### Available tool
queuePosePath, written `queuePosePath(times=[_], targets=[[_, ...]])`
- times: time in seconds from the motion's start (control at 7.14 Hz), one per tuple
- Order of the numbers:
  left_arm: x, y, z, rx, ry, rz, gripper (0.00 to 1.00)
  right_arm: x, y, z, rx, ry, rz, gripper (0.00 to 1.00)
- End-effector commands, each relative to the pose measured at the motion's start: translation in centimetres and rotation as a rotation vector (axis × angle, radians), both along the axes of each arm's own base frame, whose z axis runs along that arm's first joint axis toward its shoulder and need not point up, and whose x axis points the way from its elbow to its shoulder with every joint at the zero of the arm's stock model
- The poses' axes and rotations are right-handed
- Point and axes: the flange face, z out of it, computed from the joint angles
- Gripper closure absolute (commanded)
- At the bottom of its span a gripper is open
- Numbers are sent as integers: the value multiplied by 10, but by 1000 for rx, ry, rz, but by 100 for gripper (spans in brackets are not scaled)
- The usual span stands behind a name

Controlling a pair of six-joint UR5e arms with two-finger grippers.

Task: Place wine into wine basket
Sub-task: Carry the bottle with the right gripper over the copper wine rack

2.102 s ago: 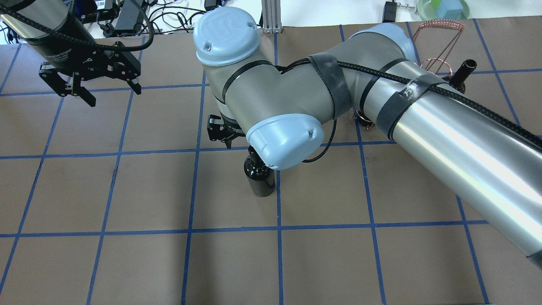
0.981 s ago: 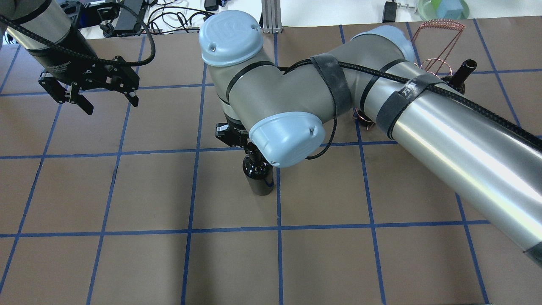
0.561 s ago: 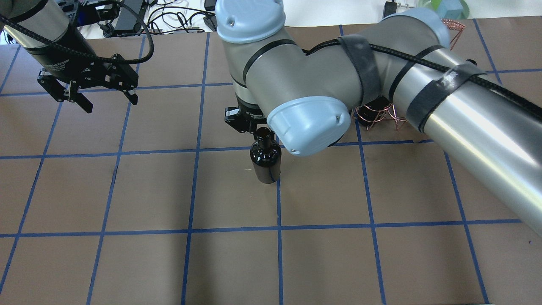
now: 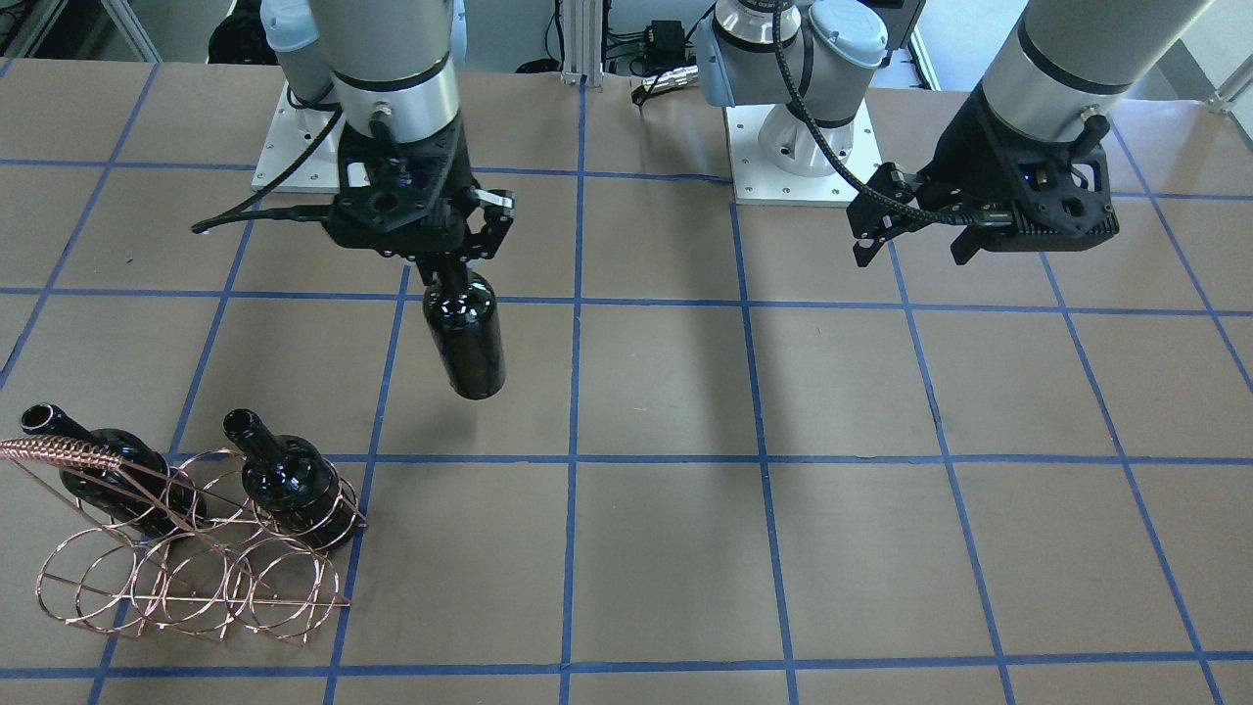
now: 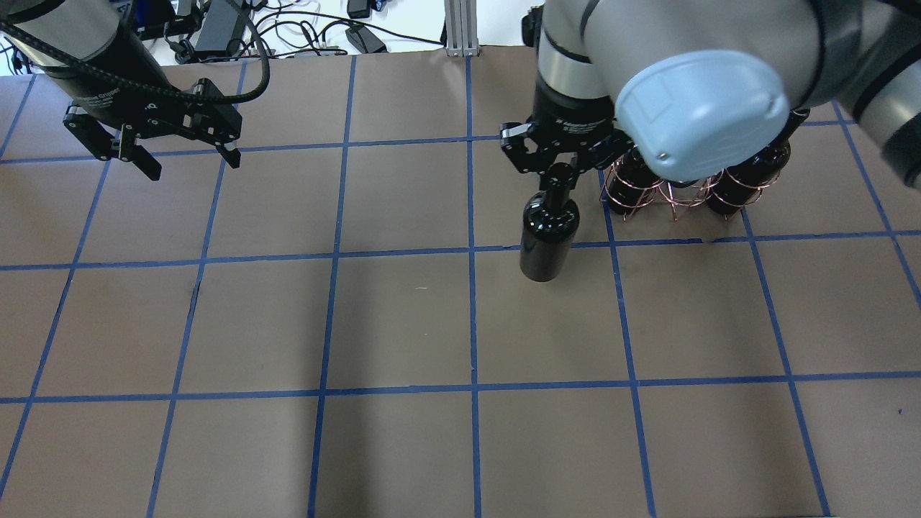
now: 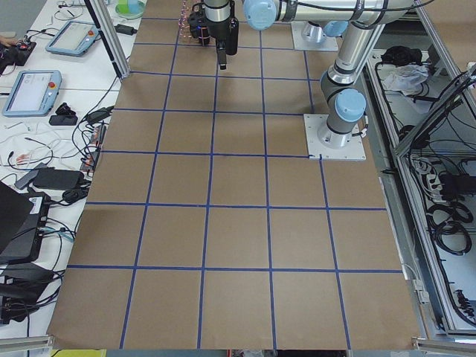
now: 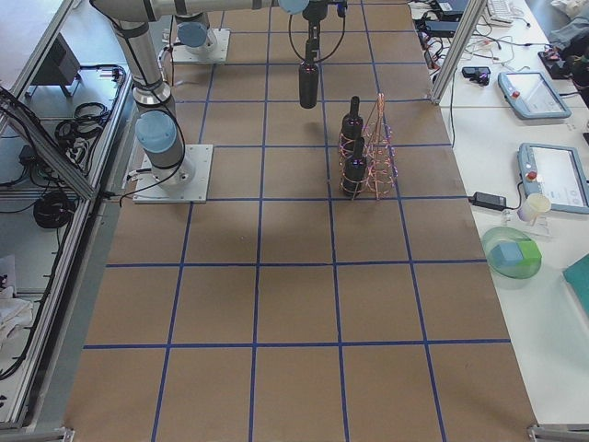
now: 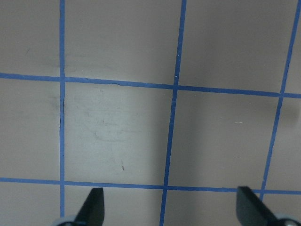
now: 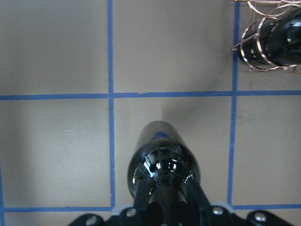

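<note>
Having risen, the wine hangs nearer the wine basket.

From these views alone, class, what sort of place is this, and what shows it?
Probably a robotics lab: left arm and right arm on a tape-gridded table, teach pendants and cable bundles alongside.

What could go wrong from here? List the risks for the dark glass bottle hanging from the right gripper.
1. The right gripper grips only the slim neck of the dark glossy glass bottle, hanging in mid-air; it might slip.
2. The copper wire basket already holds two dark bottles; the free slot seems to lie between them, so lowering could knock them or shift the basket.
</note>
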Motion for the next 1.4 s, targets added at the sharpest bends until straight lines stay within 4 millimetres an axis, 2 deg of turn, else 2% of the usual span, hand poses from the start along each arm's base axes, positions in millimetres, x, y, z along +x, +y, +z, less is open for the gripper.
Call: queuePosePath(times=[0.0,0.28,0.42,0.56,0.7,0.98,1.26], targets=[[-44,11,7,-31,-40,-91,0,-101,-19,13,33,62,50,92],[-50,14,10,-42,-38,-102,0,-170,-29,23,37,63,81,92],[-50,13,8,-36,-39,-116,0,-182,-38,42,4,69,67,92],[-50,13,8,-36,-39,-116,0,-183,-47,61,-22,67,67,92],[-50,13,8,-36,-37,-116,0,-185,-64,72,-41,66,68,91],[-49,13,8,-34,-40,-114,0,-190,-105,71,-56,64,94,91],[-49,14,5,-28,-40,-116,0,-191,-122,57,-56,62,111,91]])
